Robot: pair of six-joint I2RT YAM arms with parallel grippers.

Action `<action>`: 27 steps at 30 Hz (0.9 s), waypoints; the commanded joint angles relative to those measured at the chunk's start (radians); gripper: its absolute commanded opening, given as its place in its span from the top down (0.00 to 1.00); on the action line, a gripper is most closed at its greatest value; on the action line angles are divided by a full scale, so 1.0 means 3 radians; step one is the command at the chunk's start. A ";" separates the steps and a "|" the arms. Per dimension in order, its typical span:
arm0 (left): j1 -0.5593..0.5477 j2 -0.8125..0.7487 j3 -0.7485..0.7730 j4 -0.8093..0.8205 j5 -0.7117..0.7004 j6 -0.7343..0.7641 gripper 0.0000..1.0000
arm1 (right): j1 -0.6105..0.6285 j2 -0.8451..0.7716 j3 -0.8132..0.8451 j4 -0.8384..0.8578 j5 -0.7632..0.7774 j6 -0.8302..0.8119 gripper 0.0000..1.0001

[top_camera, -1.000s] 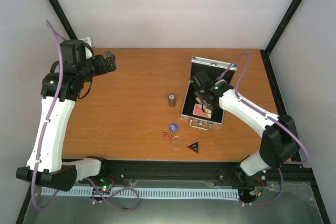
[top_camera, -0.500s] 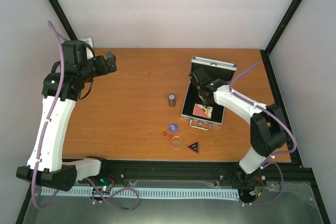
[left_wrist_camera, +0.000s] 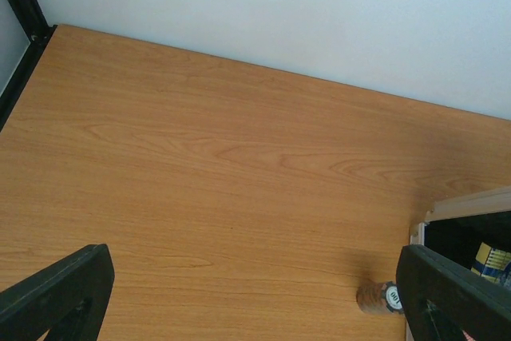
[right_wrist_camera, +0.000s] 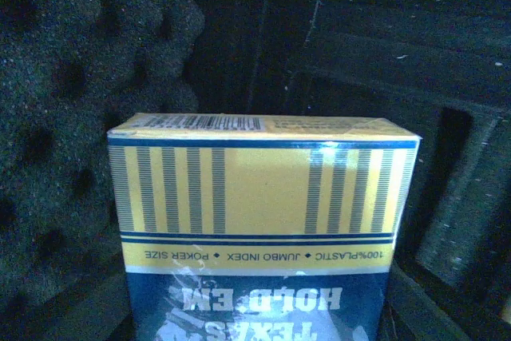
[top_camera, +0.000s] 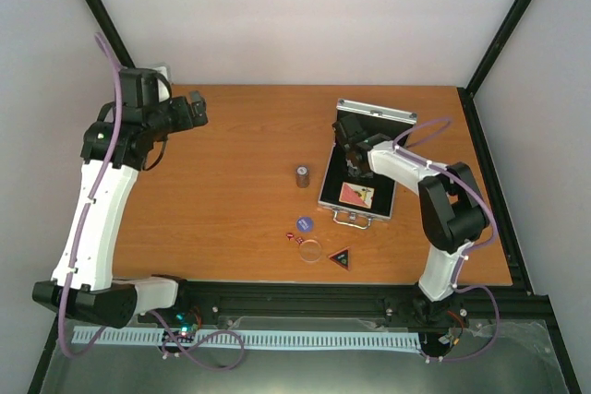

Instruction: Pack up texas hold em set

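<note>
The silver case (top_camera: 334, 202) lies open at the right of the table, its black foam lining (right_wrist_camera: 72, 117) close before the right wrist camera. A red deck (top_camera: 356, 195) rests in its front half. My right gripper (top_camera: 354, 159) reaches into the back half, shut on the blue-gold deck (right_wrist_camera: 263, 197); its fingers are hidden behind the box. The dark cylinder (top_camera: 302, 176) stands upright left of the case. Blue chip (top_camera: 304, 223), red dice (top_camera: 294, 238), clear disc (top_camera: 311, 250) and black triangle (top_camera: 341, 257) lie near the front edge. My left gripper (top_camera: 194, 108) hangs open at the back left.
In the left wrist view the cylinder (left_wrist_camera: 379, 297) stands beside the case's pale edge (left_wrist_camera: 467, 205), with bare wood in front. A white wall closes the table's back, and black frame posts (top_camera: 494, 43) rise at its corners.
My right gripper has moved from over the red deck toward the back of the case, carrying the blue-gold deck. The left arm has shifted slightly.
</note>
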 commanded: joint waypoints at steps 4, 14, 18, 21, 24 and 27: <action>-0.0015 0.0094 0.0053 0.0053 -0.0057 0.0065 0.00 | -0.0123 0.0194 0.0275 0.0013 -0.0007 0.0363 0.97; -0.0015 0.0159 0.0030 0.0065 -0.0058 0.0016 0.00 | -0.0140 0.0212 0.0217 -0.0087 -0.0108 0.0445 0.94; -0.0016 0.0141 0.0032 0.0060 -0.0071 0.0020 0.00 | -0.0150 0.0201 0.0066 0.0046 -0.0121 0.0551 0.90; -0.0015 0.0148 0.0028 0.0048 -0.0071 0.0022 0.00 | -0.0154 0.0250 0.0047 0.0061 -0.0167 0.0589 0.87; -0.0015 0.0159 0.0027 0.0040 -0.0046 0.0017 0.00 | -0.0160 0.0276 0.0012 0.0138 -0.0190 0.0623 0.89; -0.0015 0.0152 0.0033 0.0038 -0.0020 0.0016 0.00 | -0.0178 0.0282 0.0021 0.0150 -0.0205 0.0617 0.74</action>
